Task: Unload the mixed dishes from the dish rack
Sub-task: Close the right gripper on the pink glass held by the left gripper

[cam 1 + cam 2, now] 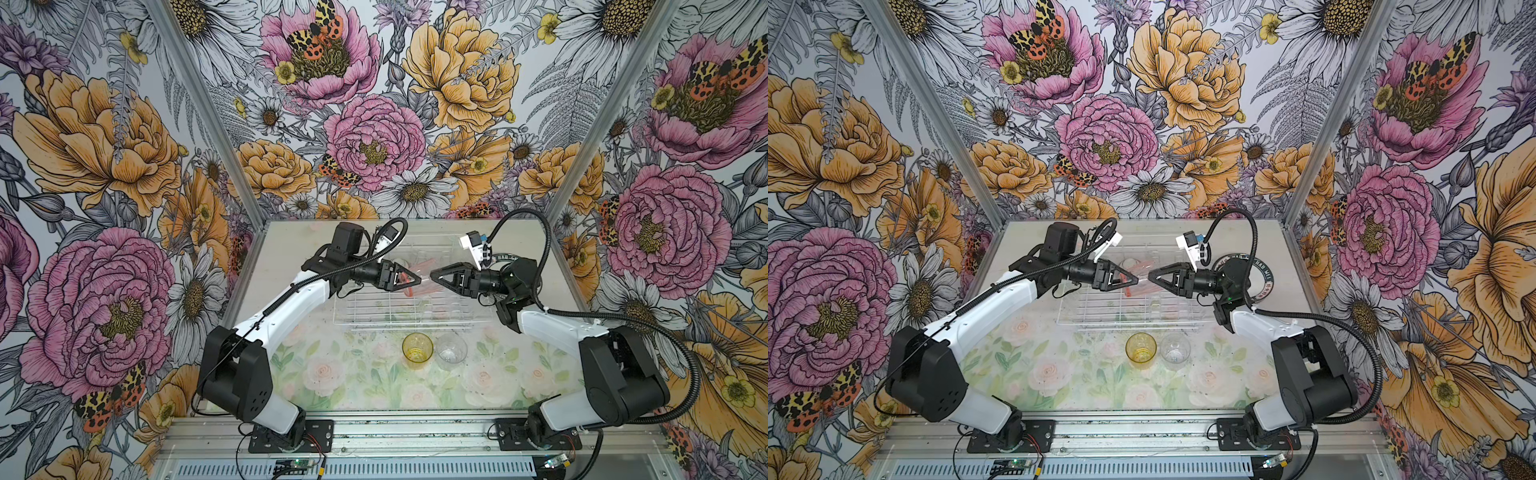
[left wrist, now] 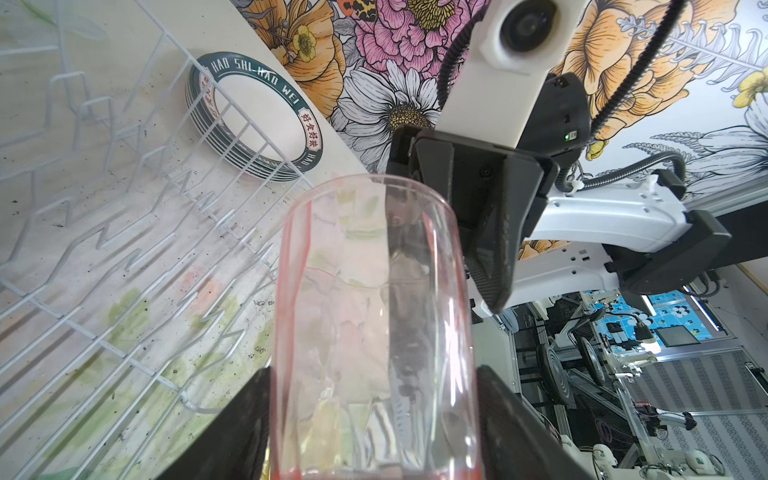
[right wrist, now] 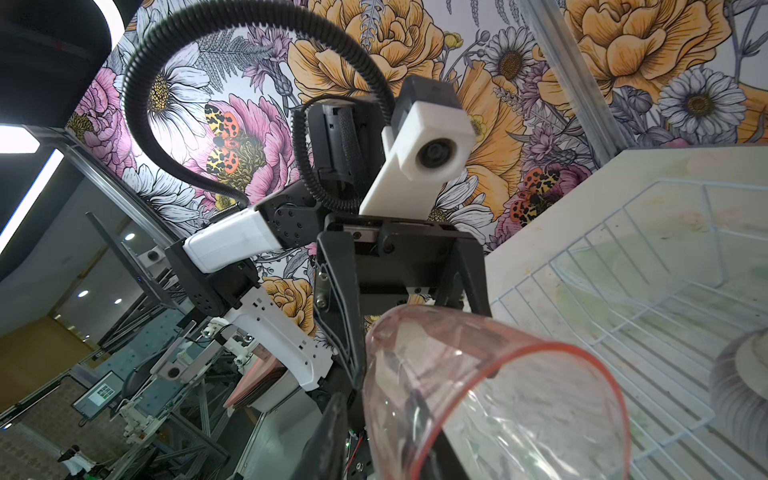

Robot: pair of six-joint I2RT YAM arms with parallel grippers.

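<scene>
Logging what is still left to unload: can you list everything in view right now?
pink tumbler: one, clear pink, held over the rack between both grippers
yellow tumbler: one, yellow, upright on the table in front of the rack
clear tumbler: one, colourless, beside the yellow one
bowl: one, grey ribbed, inside the rack
plates: one stack, white with dark green rims, beside the rack; number unclear
dish rack: one, white wire, mid-table
left gripper: black, shut on the pink tumbler's base
right gripper: black, at its rim; grip unclear
</scene>
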